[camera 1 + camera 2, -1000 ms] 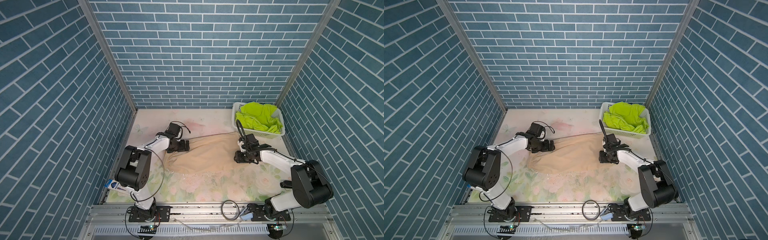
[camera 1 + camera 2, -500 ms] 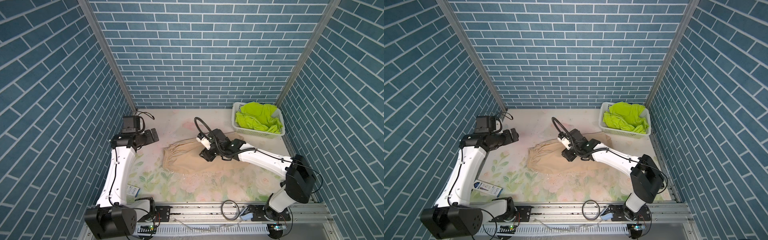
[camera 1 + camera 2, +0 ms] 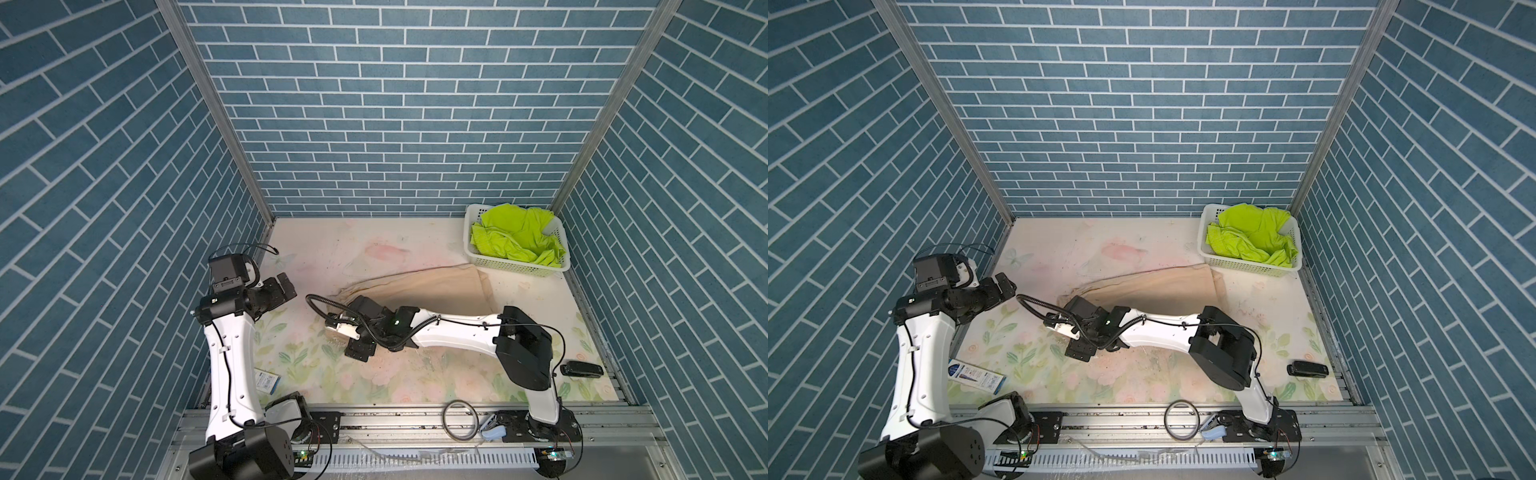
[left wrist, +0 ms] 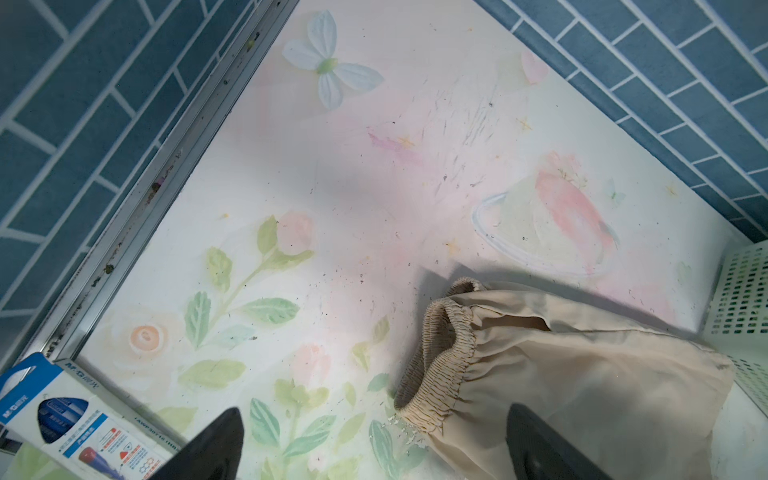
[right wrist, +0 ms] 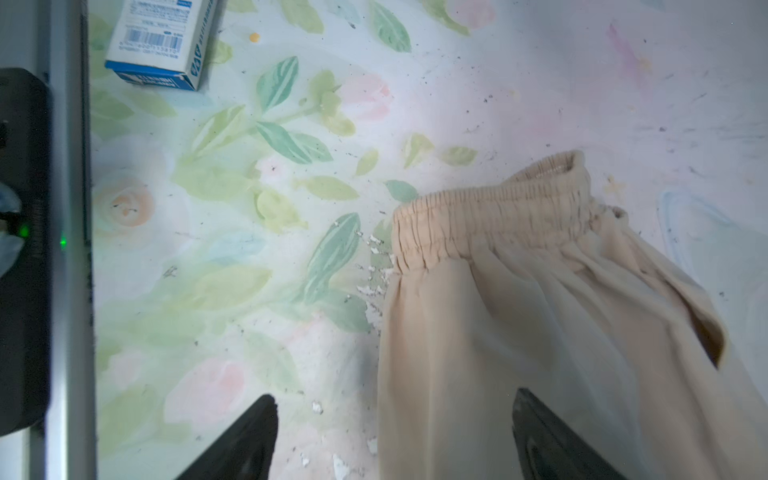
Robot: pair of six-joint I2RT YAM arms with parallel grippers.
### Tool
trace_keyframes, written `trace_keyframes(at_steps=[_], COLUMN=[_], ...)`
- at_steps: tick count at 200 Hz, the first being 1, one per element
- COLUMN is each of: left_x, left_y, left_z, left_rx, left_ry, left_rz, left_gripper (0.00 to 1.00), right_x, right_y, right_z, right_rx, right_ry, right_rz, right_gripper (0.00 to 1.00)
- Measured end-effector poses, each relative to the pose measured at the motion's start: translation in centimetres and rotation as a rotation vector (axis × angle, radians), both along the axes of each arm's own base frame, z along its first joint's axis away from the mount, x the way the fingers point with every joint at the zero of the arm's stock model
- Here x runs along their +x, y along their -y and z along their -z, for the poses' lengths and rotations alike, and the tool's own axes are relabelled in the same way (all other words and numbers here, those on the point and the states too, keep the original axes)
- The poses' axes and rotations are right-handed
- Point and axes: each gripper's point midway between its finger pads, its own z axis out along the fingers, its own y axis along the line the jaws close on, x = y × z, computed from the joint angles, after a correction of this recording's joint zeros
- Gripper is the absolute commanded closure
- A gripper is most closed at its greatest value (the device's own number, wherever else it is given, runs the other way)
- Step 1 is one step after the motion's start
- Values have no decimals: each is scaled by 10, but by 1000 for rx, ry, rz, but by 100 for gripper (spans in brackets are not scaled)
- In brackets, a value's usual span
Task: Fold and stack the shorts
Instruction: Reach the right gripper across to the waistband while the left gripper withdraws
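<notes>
While the beige shorts (image 3: 419,291) lie half-folded mid-frame, the right gripper (image 5: 392,397) hangs wide and empty by their waistband, the left gripper (image 3: 284,286) wide at left. Likely next: regrasp, fold again; lime shorts (image 3: 519,237) wait in the basket (image 3: 519,270), upper right.

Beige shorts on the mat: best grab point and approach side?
Grip the beige shorts by the gathered elastic waistband, likely at a corner. It is the thickest part, stands a little off the mat, and forms the garment's left end in both top views, so come in low from that left side. The rest lies flat and thin.
</notes>
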Motion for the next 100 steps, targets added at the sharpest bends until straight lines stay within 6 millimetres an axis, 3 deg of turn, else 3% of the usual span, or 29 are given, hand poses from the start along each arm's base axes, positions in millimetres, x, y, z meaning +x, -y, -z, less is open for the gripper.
trace_keyframes(at_steps=[29,72,100], left_x=[-2,2,0], left_y=[-3,-3,-2], left_z=[20,28,40], left_rx=[-48,-77,-102], left_ry=[-35,-34,-46], left_rz=[-14,-20,-41], left_gripper=[0,0,0], right_x=[4,29,43], right_y=[-15,-27,-32], right_z=[22,52,48], right_rx=[-59,-132,-130], right_ry=[92,217,300], right_rz=[-19,8,26], right_gripper=[11,12,14])
